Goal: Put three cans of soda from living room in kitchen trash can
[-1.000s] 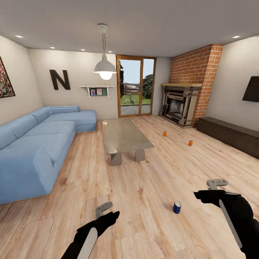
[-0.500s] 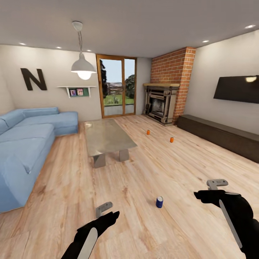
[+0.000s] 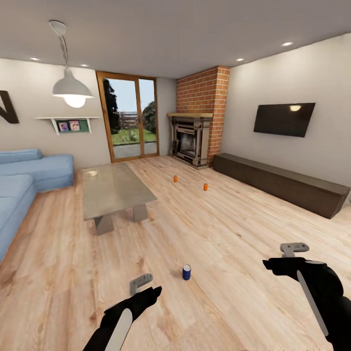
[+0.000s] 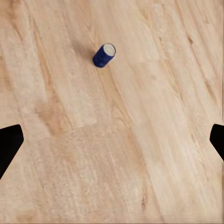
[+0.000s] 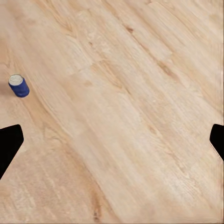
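Note:
A blue soda can [image 3: 186, 272] stands upright on the wood floor between my two arms, a short way ahead of them. Two orange soda cans [image 3: 175, 179] [image 3: 205, 187] stand farther off on the floor, in front of the fireplace. My left gripper [image 3: 146, 287] hovers open over the floor, just left of the blue can [image 4: 104, 55]. My right gripper [image 3: 285, 257] is open too, well right of the blue can [image 5: 18, 86]. Both hold nothing. The trash can and the kitchen are out of view.
A glass-topped coffee table [image 3: 113, 189] stands left of centre, with a blue sofa [image 3: 19, 183] beyond it at the left edge. A brick fireplace [image 3: 192, 139] and a long dark low cabinet [image 3: 282, 183] line the right side. Bare wood floor lies between me and the cans.
The whole picture has shifted left, so the camera has turned to the right: the sofa slides out and the wall TV comes in. Both arms keep the same pose.

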You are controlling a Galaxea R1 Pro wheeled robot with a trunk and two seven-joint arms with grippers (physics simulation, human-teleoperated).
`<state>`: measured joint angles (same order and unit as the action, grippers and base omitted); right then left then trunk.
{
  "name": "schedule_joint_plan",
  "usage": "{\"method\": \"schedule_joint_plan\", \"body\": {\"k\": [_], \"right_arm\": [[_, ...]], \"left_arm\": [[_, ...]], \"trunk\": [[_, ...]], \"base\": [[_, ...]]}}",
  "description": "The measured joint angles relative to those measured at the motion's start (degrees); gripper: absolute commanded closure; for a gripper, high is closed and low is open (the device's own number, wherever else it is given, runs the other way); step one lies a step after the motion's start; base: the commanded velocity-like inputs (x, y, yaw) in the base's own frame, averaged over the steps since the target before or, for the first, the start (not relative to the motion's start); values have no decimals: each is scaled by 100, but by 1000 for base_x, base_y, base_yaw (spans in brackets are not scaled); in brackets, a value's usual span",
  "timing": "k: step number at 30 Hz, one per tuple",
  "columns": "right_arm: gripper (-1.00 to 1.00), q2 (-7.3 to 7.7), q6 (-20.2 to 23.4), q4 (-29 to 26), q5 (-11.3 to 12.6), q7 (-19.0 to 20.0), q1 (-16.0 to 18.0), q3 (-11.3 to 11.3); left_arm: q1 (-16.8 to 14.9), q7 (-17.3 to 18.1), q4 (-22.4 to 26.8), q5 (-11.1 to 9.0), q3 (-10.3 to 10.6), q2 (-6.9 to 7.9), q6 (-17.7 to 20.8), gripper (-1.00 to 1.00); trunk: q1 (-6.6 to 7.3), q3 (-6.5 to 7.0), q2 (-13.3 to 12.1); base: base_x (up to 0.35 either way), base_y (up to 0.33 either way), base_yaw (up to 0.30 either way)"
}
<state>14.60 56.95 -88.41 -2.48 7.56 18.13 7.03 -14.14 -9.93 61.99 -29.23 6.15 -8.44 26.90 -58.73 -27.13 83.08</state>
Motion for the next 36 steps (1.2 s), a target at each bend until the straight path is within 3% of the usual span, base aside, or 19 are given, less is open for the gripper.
{"method": "schedule_joint_plan", "body": {"k": [25, 30, 36], "right_arm": [[-100, 3, 8, 27, -3, 0, 17, 18], [-100, 3, 221, 295, -20, -7, 106, 362], [-100, 16, 281, 920, -15, -7, 484, 492]], "left_arm": [[6, -18, -11, 5, 5, 0, 2, -100], [7, -16, -11, 5, 8, 0, 2, -100], [7, -6, -11, 5, 16, -5, 9, -100]], "trunk": [[0, 0, 0], [0, 0, 0], [0, 0, 0]], "base": [[207, -247, -287], [198, -253, -287], [197, -253, -287]]}}
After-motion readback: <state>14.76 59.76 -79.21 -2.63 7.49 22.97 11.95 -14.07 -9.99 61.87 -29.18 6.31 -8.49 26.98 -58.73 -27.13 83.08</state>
